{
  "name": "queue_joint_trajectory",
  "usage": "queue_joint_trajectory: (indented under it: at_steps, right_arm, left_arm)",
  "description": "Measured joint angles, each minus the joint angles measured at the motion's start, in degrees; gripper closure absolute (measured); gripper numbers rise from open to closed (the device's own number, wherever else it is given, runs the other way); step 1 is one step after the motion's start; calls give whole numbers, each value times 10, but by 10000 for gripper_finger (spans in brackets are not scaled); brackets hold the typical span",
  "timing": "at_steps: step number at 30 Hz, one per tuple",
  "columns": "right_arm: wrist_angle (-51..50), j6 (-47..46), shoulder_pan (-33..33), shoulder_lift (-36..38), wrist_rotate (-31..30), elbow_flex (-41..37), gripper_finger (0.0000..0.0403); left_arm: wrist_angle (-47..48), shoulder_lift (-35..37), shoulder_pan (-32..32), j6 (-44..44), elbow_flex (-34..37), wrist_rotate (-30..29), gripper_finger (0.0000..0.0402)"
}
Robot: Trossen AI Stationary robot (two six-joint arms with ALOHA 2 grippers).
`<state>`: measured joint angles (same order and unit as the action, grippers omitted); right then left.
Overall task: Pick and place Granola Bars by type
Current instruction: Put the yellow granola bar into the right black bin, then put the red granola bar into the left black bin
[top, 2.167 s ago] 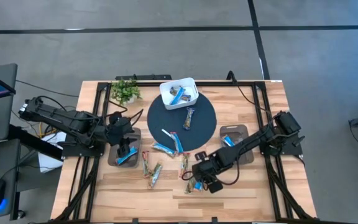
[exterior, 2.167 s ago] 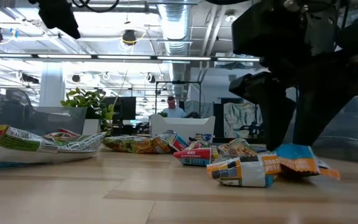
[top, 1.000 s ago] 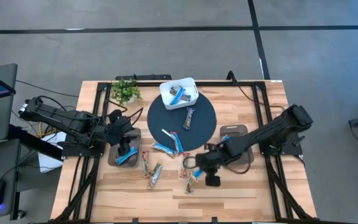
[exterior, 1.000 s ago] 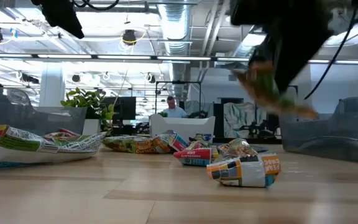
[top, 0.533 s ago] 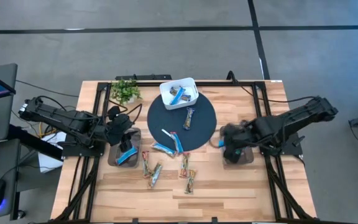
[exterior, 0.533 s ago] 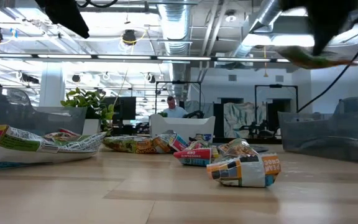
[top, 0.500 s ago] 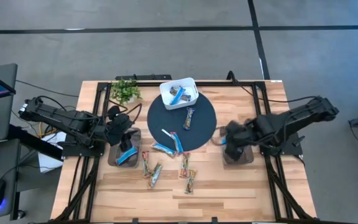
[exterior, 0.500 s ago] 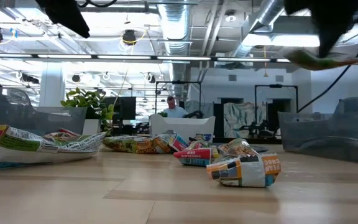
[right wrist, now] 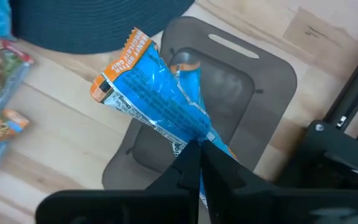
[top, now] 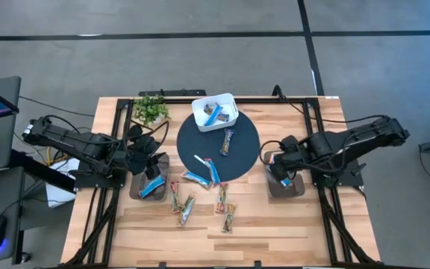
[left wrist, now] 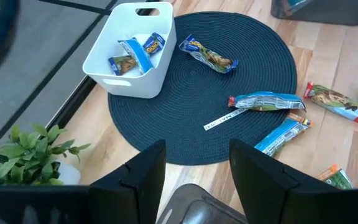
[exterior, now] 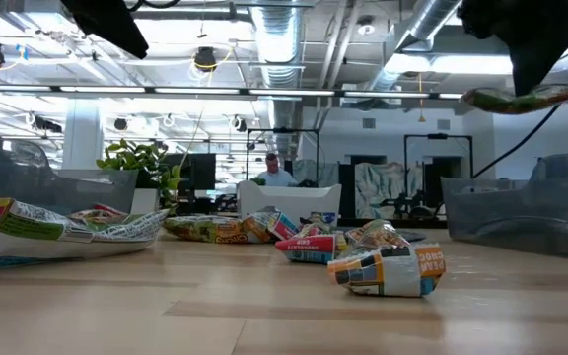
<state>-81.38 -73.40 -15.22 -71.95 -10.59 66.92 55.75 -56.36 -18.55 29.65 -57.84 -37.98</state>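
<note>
Item: blue bar (right wrist: 160, 99), pinched in my right gripper (right wrist: 194, 152) above the right grey tray (right wrist: 253, 93), ready for sorting. Left gripper (left wrist: 197, 165), jaws apart, waits over the left tray (top: 136, 187).

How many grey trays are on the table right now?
2. One grey tray lies left of the dark round mat, the other grey tray right of it. None appears hidden.
</note>
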Motion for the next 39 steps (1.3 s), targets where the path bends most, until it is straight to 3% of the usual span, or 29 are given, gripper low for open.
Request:
queue_joint_trajectory:
  at_steps: [6,17,24,31,39]
  right_arm:
    - [-11,23,4,-49,0,0,392]
    - [-12,47,4,-117,1,0,286]
    - [210,199,-8,-95,-14,0,253]
    - [411,349,-7,-99,-46,1,253]
    - [497,433,-8,-116,-45,1,267]
  left_arm:
    - [0,0,0,2,0,0,230]
    - [0,0,0,10,0,0,230]
    - [-18,0,0,-1,0,0,230]
    - [-77,-8,1,-85,0,30,230]
    - [-101,-93,27,-127,0,128,230]
